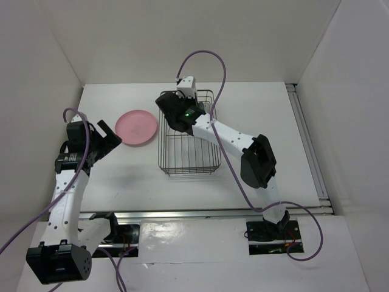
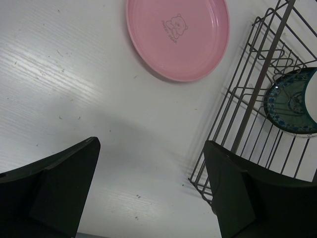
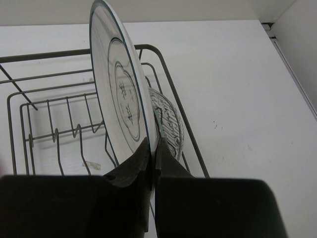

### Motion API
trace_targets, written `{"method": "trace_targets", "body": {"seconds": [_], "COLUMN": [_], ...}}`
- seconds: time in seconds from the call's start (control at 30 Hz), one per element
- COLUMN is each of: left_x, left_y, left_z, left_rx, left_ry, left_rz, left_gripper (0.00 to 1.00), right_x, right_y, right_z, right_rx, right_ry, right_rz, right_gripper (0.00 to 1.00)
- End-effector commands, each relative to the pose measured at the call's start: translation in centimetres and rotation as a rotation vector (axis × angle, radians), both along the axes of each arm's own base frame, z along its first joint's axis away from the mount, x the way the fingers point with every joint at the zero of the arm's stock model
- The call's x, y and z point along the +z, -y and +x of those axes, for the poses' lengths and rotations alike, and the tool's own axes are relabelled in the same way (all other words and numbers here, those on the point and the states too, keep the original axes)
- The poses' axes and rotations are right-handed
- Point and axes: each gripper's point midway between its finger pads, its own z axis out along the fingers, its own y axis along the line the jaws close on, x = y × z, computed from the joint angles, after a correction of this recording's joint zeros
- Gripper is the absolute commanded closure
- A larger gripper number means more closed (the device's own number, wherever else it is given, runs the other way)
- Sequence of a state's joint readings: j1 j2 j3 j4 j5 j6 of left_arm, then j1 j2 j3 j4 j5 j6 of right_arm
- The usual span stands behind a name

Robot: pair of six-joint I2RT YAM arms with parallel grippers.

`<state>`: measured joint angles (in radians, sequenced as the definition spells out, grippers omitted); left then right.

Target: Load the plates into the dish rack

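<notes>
The black wire dish rack (image 1: 189, 173) stands mid-table. My right gripper (image 3: 154, 148) is shut on the lower rim of the white plate with dark rim and centre motif (image 3: 121, 84). It holds the plate upright on edge over the rack's far end (image 3: 168, 79). The dark teal patterned plate (image 3: 171, 124) stands in the rack just behind the white plate, and it also shows in the left wrist view (image 2: 290, 104). The pink plate (image 1: 137, 128) lies flat on the table left of the rack. My left gripper (image 1: 106, 137) is open and empty, near the pink plate (image 2: 177, 37). The clear glass plate stands in the rack behind the white plate.
White walls enclose the table on the left, back and right. A metal rail (image 1: 310, 152) runs along the right side of the table. The right arm (image 1: 258, 161) reaches over the rack's right side. The rack's near corner (image 2: 205, 186) lies close to my left gripper's right finger.
</notes>
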<state>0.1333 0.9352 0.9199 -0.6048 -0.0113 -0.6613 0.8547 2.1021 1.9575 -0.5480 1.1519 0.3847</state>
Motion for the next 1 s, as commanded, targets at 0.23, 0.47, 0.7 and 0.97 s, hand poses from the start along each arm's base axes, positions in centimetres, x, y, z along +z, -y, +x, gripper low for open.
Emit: {"method": "trace_targets", "body": {"seconds": [0.23, 0.47, 0.7, 0.97], "left_x": [0.7, 1.1, 1.1, 1.1], "left_y": [0.2, 0.2, 0.2, 0.3], "left_z": [0.6, 0.6, 0.6, 0.6], "left_rx": [-0.014, -0.015, -0.015, -0.022], "left_ry": [0.041, 0.06, 0.06, 0.06], "left_rz": [-0.006, -0.003, -0.003, -0.009], "left_gripper": [0.0, 0.0, 0.0, 0.0], "right_x": [4.0, 5.0, 6.0, 5.9], "right_y": [1.7, 1.7, 2.8, 3.0], "right_z": [-0.5, -0.5, -0.2, 0.2], "right_rx": [-0.044, -0.041, -0.057, -0.051], "right_ry": [0.078, 0.089, 0.102, 0.088], "right_rz": [0.065, 0.071, 0.079, 0.056], "right_gripper": [1.0, 1.0, 1.0, 1.0]}}
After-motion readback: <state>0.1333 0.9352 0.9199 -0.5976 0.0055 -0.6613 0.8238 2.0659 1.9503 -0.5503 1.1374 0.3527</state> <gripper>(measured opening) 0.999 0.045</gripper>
